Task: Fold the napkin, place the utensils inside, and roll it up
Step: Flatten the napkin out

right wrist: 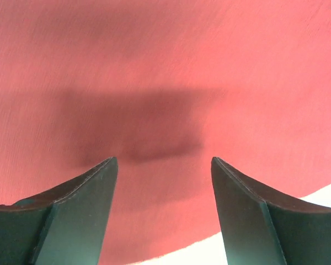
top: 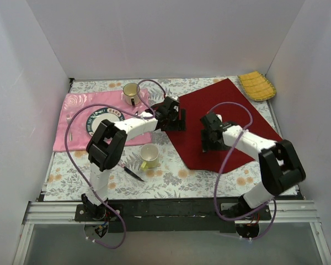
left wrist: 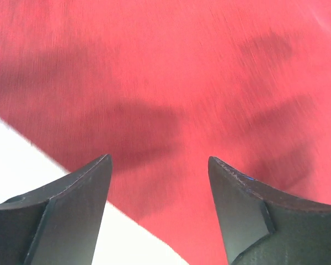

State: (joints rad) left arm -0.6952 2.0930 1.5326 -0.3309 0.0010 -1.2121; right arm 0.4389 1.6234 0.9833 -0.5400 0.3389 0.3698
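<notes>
The maroon napkin (top: pixel 231 110) lies spread flat at the centre right of the table. My left gripper (top: pixel 175 121) hangs open and empty low over its left edge. In the left wrist view the jaws (left wrist: pixel 160 160) stand wide apart over the red cloth (left wrist: pixel 171 66), with its edge just below them. My right gripper (top: pixel 208 141) is open and empty low over the napkin's near part. The right wrist view shows the open jaws (right wrist: pixel 164 160) over the cloth (right wrist: pixel 165 55). A knife with a black handle (top: pixel 133 174) lies on the tablecloth at the front left, apart from both grippers.
A pink cloth (top: pixel 71 138) at the left holds a plate (top: pixel 101 122). One cup (top: pixel 131 91) stands at the back and another (top: pixel 149 155) near the knife. A yellow ribbed cloth (top: pixel 256 85) lies at the back right. White walls enclose the table.
</notes>
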